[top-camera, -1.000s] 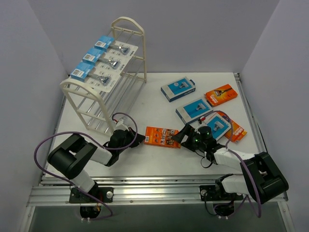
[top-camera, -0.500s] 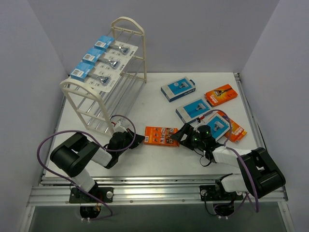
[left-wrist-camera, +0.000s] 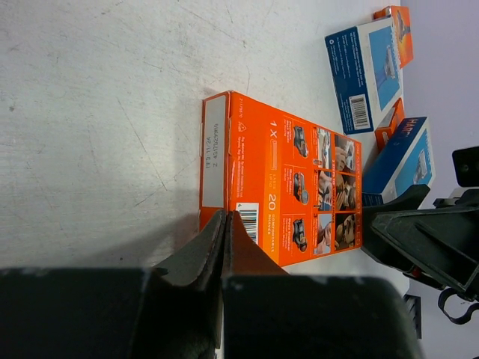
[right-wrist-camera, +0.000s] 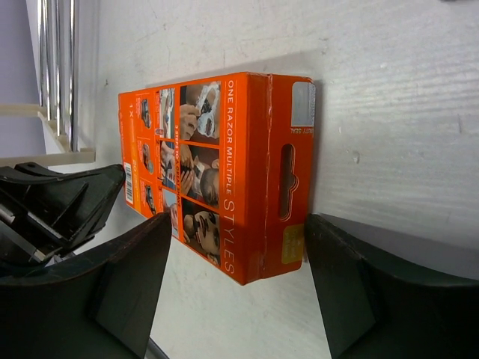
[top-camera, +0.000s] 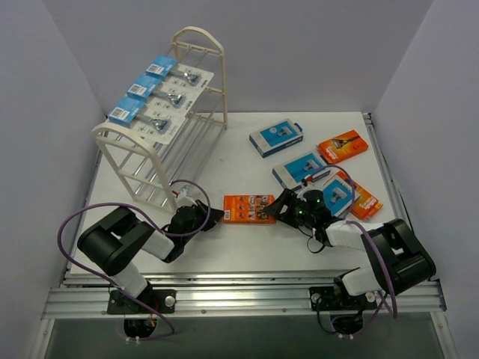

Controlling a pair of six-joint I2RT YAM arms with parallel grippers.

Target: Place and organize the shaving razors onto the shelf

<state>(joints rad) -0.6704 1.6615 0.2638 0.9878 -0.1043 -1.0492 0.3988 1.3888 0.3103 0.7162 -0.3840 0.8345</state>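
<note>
The right gripper (right-wrist-camera: 238, 221) stood wide, its jaws straddling the right end of the orange box (top-camera: 251, 209); whether they pressed it I could not tell. The left gripper (left-wrist-camera: 224, 228), pinched closed and empty, met that box's left end. Blue-and-white boxes (top-camera: 301, 168) and other orange packs (top-camera: 343, 146) crowded to the right of the box. The shelf (top-camera: 120, 127) stood to its left, with three blister cards (top-camera: 153, 101) on its top tier.
</note>
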